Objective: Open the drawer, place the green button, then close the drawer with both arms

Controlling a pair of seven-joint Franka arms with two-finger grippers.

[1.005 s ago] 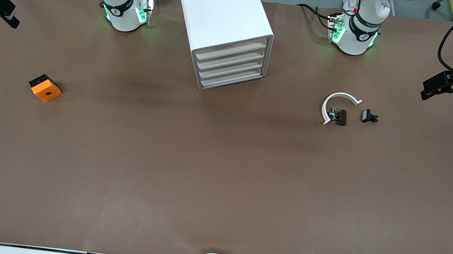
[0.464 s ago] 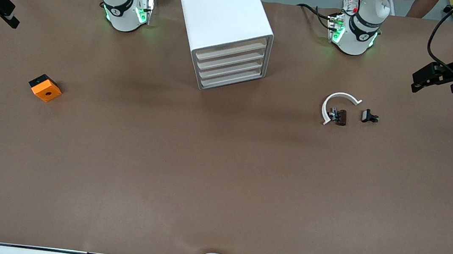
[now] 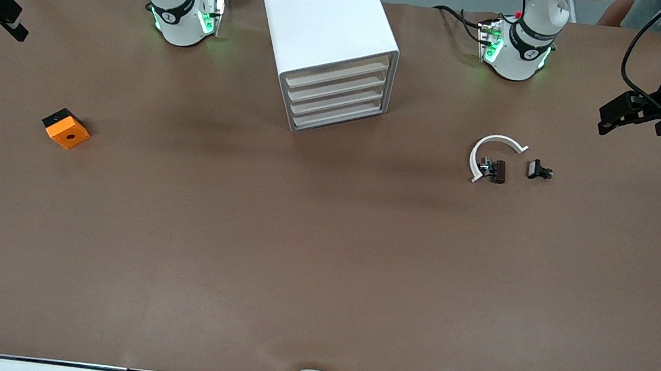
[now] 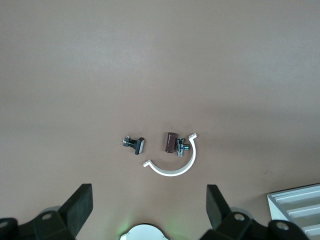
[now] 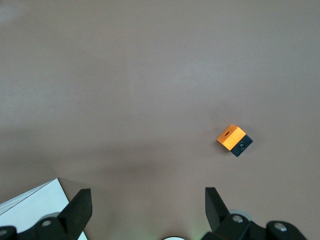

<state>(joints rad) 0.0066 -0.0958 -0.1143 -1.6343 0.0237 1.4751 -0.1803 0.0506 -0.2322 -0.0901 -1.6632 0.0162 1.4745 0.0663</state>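
Observation:
The white cabinet (image 3: 325, 17) stands between the arm bases with all four beige-fronted drawers shut; the drawer (image 3: 339, 118) is the lowest. The button (image 3: 485, 164) is tiny and lies against a brown clip part (image 3: 498, 171) inside a white arc (image 3: 494, 143); it also shows in the left wrist view (image 4: 180, 147). My left gripper (image 3: 609, 119) hangs open and empty over the table's edge at the left arm's end (image 4: 149, 202). My right gripper (image 3: 15, 28) hangs open and empty over the right arm's end of the table (image 5: 146, 202).
A black clip part (image 3: 539, 170) lies beside the white arc, toward the left arm's end. An orange block (image 3: 66, 128) with a hole sits near the right arm's end and shows in the right wrist view (image 5: 233, 139). The brown table (image 3: 322, 259) stretches toward the camera.
My left gripper has swung slightly inward from the table's end and toward the base side, staying open. The right arm and all objects have not moved.

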